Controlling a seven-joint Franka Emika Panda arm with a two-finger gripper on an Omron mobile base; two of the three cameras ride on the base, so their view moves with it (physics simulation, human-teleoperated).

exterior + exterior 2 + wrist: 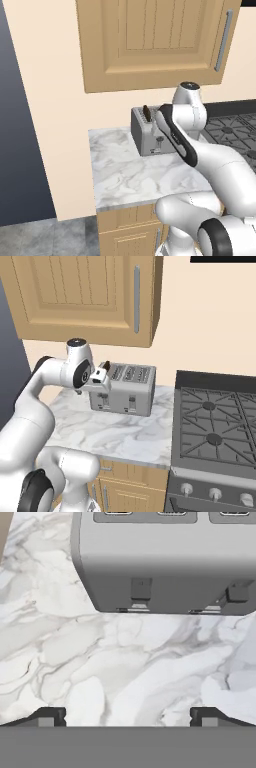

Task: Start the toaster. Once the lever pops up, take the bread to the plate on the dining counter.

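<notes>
A simulated kitchen corner. A boxy grey toaster stands at the far side of a marble table, against a cream wall under a light wood cabinet. A stove with dark grates sits just to the right of the table.

A small dark brown slice of bread stands upright in the toaster's leftmost top slot, its rounded top poking above the metal.

The white arm reaches in from the near side, its hand held just in front of the toaster's front face. In the hand view the gripper is spread wide and holds nothing; its two dark fingertips point down at bare marble on the near side of the toaster.

The lever, a small dark slider, sits on the toaster's front face, beyond the gripper and a little above it, roughly in line with the gap between the fingertips. A second dark slider lies further right. The lever's slot runs vertically, so by my judgement reaching it means moving forward toward the toaster's face.
</notes>
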